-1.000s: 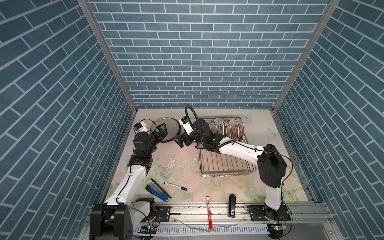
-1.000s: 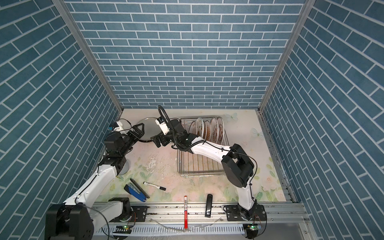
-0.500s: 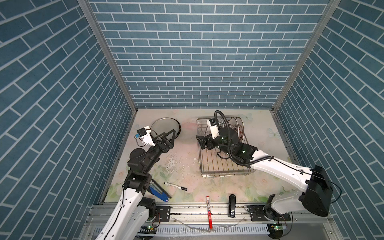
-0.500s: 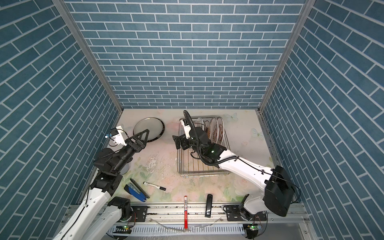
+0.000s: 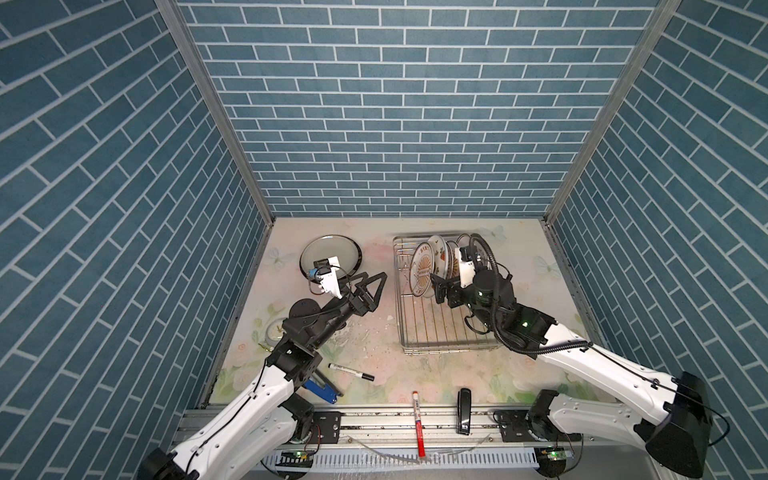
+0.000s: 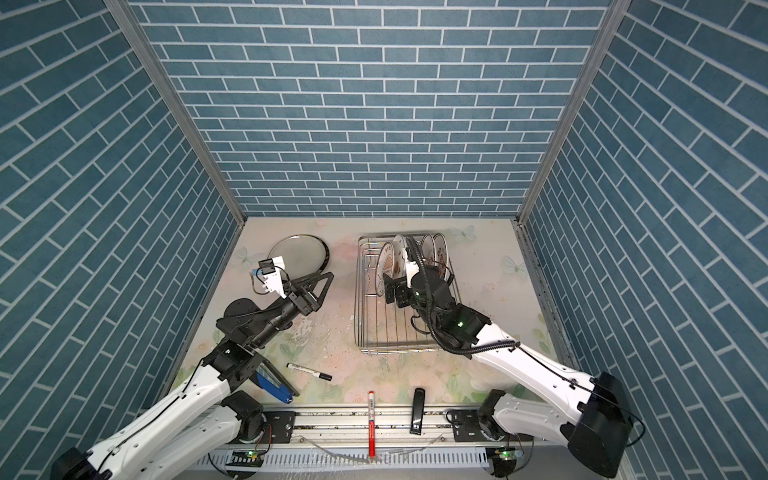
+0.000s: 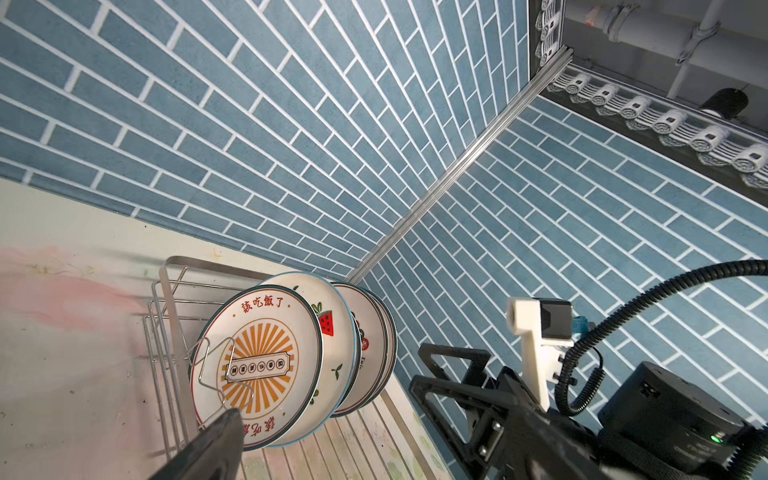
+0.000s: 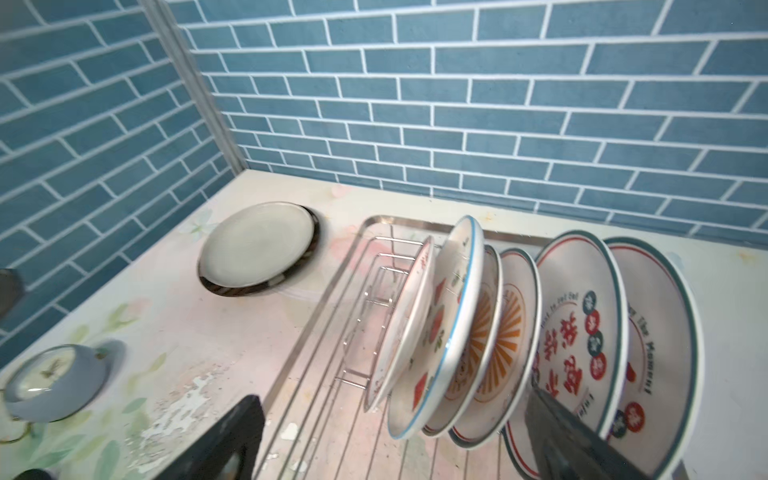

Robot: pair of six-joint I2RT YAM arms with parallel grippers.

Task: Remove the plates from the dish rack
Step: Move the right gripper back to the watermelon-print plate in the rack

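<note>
The dish rack (image 5: 440,332) (image 6: 386,328) stands at the back right of the table. Several printed plates (image 5: 424,268) (image 6: 388,266) stand on edge at its far end. A grey, dark-rimmed plate (image 5: 330,253) (image 6: 297,253) lies flat at the back left. My right gripper (image 5: 444,289) (image 6: 392,293) hovers open over the rack, just in front of the standing plates (image 8: 457,332); their lower edges show between its fingers (image 8: 232,436) without touching. My left gripper (image 5: 374,276) (image 6: 326,278) is open and empty in the air between the flat plate and the rack.
A small grey clock (image 5: 274,330) (image 8: 54,382) sits by the left wall. A black marker (image 5: 351,372) and a blue tool (image 5: 320,384) lie at the front left. A red pen (image 5: 417,424) and a black bar (image 5: 463,411) rest on the front rail.
Both grippers have left the grey plate, which now lies flat. The right gripper swung right to the rack's plates. The left gripper pulled back toward the front and right.
</note>
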